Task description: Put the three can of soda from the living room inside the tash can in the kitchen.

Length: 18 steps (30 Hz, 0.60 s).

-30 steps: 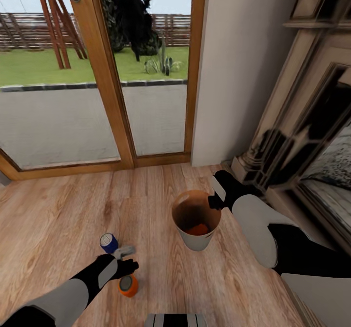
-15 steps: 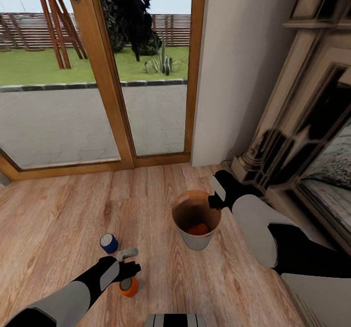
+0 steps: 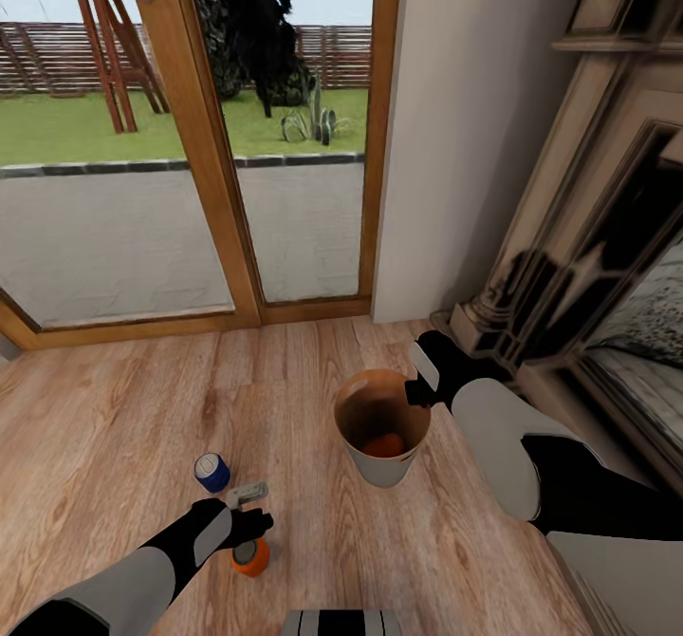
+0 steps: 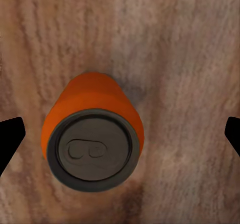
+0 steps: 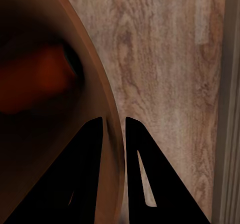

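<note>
1. Setting: wood floor [image 3: 114,446] by the glass doors [image 3: 190,142], fireplace [image 3: 588,266] at the robot's right. The bin [image 3: 379,427] stands upright on the floor between the arms.
2. Cans: one orange can [image 3: 386,446] lies in the bin bottom. A second orange can [image 3: 249,556] stands upright on the floor, just beside the left wrist. The blue can [image 3: 212,473] stands upright near it, farther from the robot, apart from the orange one.
3. Left gripper [image 4: 120,134]: fingers spread wide, tips at either edge of the wrist view, with the standing orange can [image 4: 92,134] between them, seen from above. No contact visible.
4. Right gripper [image 5: 114,129]: fingers pinch the bin rim [image 5: 107,108], one inside the wall, one outside.
5. Handling, judged: can is light, rigid and smooth-walled, so likely slippery and easy to tip if bumped by one finger first. Best hold is across the cylinder at mid-height, both fingers closing evenly.
6. Step in hand, judged: lower around the orange can, close, then carry to the bin. Two cans left outside.
</note>
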Tool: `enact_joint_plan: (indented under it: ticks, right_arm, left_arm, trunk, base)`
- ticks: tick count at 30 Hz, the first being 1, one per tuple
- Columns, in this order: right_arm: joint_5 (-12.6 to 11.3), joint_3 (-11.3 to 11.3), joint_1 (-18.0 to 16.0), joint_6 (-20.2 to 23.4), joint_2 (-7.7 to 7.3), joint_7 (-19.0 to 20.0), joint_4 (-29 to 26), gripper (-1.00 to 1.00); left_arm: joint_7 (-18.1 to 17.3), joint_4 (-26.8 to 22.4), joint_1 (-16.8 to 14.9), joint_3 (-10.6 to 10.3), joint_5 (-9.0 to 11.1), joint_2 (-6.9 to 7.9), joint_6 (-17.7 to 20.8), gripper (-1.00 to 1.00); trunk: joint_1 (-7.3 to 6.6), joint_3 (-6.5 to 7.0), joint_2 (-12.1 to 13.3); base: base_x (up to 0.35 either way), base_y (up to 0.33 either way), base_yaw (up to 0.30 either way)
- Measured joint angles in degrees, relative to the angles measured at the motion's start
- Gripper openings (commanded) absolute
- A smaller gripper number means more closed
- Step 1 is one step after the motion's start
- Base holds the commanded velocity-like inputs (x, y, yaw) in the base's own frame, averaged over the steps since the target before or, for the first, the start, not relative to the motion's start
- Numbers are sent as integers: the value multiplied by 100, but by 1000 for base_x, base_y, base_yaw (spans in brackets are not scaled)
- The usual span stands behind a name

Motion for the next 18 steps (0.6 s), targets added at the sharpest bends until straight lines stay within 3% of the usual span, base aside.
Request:
enact_joint_plan:
  ticks: [12, 18]
  right_arm:
    - [3, 1, 0, 0, 0, 0, -1, -100]
    - [8, 1, 1, 0, -1, -2, 4, -100]
  left_arm:
    - [-3, 0, 0, 0, 3, 35, -6, 100]
    - [0, 0, 0, 0, 3, 40, -6, 100]
  trunk:
    - [0, 0, 0]
    - [16, -132, -7]
  base:
    - [0, 0, 0]
    - [0, 0, 0]
